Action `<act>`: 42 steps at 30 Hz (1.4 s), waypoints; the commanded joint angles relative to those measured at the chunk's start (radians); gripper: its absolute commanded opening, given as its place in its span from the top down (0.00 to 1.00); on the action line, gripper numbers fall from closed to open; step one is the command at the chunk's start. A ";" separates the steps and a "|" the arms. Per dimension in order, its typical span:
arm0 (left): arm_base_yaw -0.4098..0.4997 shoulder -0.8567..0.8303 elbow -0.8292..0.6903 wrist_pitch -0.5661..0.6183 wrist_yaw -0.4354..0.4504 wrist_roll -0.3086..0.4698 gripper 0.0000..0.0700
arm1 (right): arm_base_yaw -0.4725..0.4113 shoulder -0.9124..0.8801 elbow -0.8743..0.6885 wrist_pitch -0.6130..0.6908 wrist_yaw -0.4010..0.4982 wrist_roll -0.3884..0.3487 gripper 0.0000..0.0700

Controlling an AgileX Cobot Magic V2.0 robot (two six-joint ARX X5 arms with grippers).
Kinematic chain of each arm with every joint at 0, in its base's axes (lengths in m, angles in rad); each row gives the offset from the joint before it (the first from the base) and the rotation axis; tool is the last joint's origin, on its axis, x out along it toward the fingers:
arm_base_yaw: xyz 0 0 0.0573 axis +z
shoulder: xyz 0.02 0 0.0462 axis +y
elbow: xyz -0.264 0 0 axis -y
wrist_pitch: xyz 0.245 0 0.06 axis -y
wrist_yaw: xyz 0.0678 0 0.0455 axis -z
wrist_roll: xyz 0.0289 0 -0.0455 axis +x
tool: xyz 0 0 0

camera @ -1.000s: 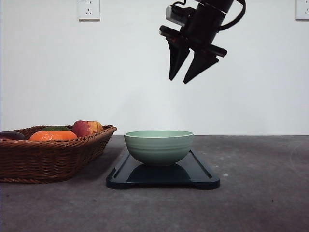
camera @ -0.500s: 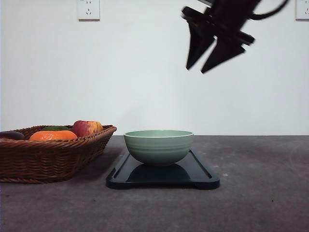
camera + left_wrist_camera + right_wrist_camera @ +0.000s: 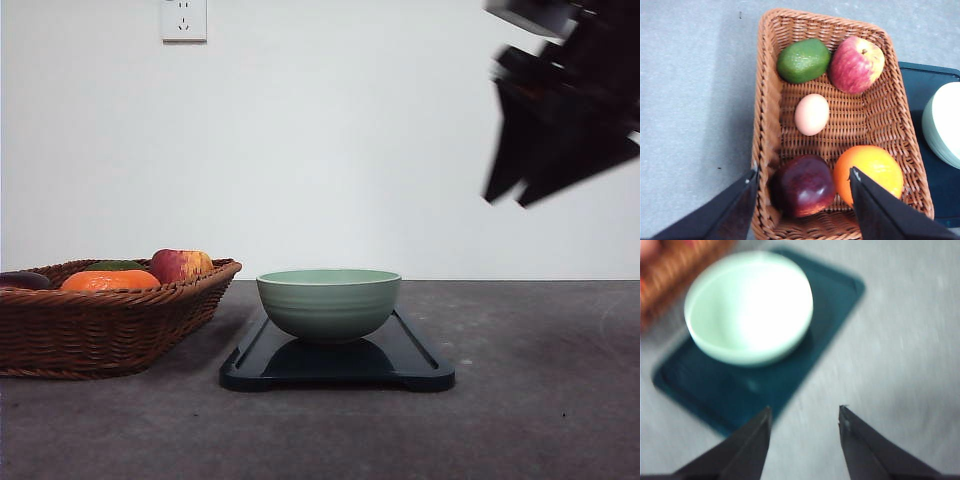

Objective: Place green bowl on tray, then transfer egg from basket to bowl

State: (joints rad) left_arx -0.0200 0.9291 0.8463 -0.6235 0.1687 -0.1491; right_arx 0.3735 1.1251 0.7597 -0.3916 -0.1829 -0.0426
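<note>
I read the right gripper [image 3: 512,196] as high in the air, tilted, jaws parted and empty, with the pale sage-green glossy bowl [image 3: 329,303] well below and to its left, resting on the dark navy rectangular plastic tray [image 3: 338,364]. The left gripper [image 3: 802,182] hangs spread wide and empty over the brown woven wicker basket [image 3: 765,125]; the pale egg [image 3: 811,114] lies on the basket floor just ahead of its fingertips.

low front view, wrist views downward, sharing tray [image 3: 338,365]
</note>
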 commanded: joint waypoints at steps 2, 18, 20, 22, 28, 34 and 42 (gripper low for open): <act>0.000 0.006 0.023 0.011 0.034 0.007 0.50 | -0.020 -0.041 -0.044 0.006 0.000 -0.019 0.62; -0.136 0.224 0.208 -0.094 -0.058 0.081 0.49 | -0.055 -0.120 -0.091 0.040 0.000 -0.022 0.62; -0.157 0.297 0.270 -0.141 -0.093 0.114 0.48 | -0.055 -0.120 -0.091 0.044 0.000 -0.022 0.62; -0.173 0.377 0.339 -0.191 -0.112 0.139 0.42 | -0.055 -0.120 -0.091 0.047 0.000 -0.021 0.62; -0.198 0.574 0.494 -0.218 -0.129 0.185 0.38 | -0.055 -0.120 -0.091 0.045 0.000 -0.021 0.62; -0.212 0.710 0.562 -0.202 -0.148 0.226 0.38 | -0.055 -0.120 -0.091 0.045 0.000 -0.021 0.62; -0.211 0.830 0.564 -0.172 -0.155 0.236 0.38 | -0.055 -0.120 -0.091 0.047 0.000 -0.021 0.62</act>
State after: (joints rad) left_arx -0.2276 1.7380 1.3884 -0.8060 0.0208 0.0707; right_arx 0.3149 0.9962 0.6594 -0.3557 -0.1825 -0.0555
